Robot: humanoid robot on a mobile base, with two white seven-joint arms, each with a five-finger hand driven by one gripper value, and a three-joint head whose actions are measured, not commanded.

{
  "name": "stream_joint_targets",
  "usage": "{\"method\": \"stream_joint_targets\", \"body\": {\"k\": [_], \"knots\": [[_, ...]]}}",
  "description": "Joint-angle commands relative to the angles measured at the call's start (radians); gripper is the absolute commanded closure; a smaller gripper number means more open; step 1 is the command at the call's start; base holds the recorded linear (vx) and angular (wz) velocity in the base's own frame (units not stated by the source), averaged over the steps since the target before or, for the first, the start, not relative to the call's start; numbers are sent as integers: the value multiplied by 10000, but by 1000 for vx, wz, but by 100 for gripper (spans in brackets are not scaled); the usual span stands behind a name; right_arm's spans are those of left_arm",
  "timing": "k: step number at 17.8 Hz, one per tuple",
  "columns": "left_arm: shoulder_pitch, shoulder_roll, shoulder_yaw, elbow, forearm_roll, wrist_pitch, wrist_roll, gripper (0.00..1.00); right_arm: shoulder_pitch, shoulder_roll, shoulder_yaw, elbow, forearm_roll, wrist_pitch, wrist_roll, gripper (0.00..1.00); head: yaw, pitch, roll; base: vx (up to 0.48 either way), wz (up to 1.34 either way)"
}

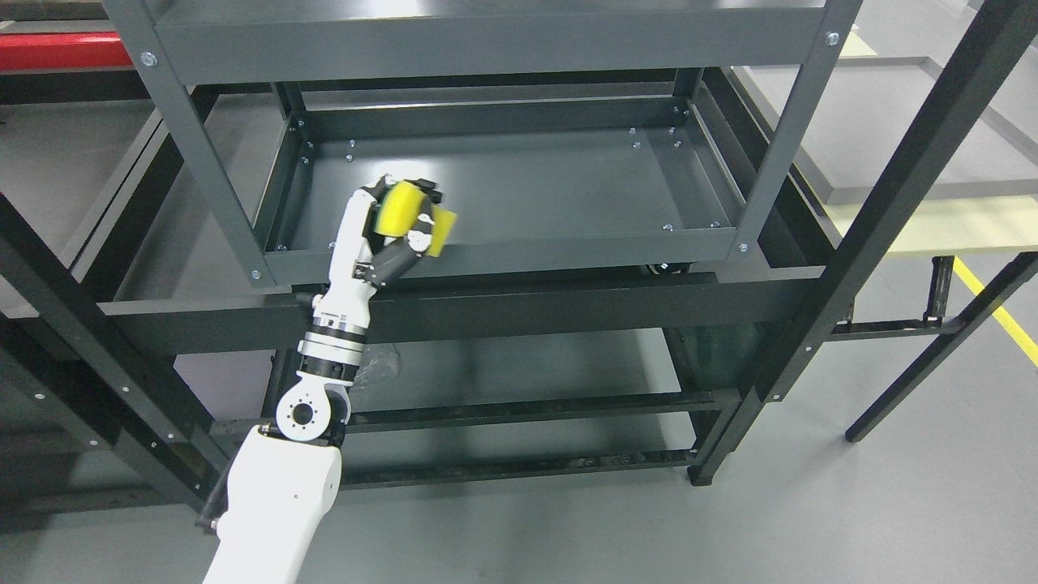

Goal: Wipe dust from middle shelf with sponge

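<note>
The left hand (pixel 389 231) is clenched around a yellow sponge (pixel 413 217), fingers wrapped over its top and partly hiding it; a thin green layer shows at the sponge's left edge. The sponge appears squeezed and bent in the grasp. It sits above the front left part of the middle shelf (pixel 568 182), close to the front rim; whether it touches the shelf floor cannot be determined. The dark grey shelf tray is bare, and dust cannot be made out. The upper shelf (pixel 486 36) is cut off at the top edge.
</note>
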Motion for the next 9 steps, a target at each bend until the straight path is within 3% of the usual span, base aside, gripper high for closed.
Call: {"method": "stream_joint_targets", "body": {"k": [1,5,8,9], "knots": [[-153,-43,929,549,128,1547,1808,98,3,-175,0,-175,0,723,-3,0,0,0,0,-4,-13],[-246,-43,837,-1179,357,3338,2057,96,3,-175,0,-175,0,723,-3,0,0,0,0,0,0],[43,-43,213,-4302,343,6557,2468,97,3,-175,0,-175,0,738,-3,0,0,0,0,0,0],[471,-43,-248,-5362,328,6824,3003,97,3,-175,0,-175,0,723,-3,0,0,0,0,0,0]]}}
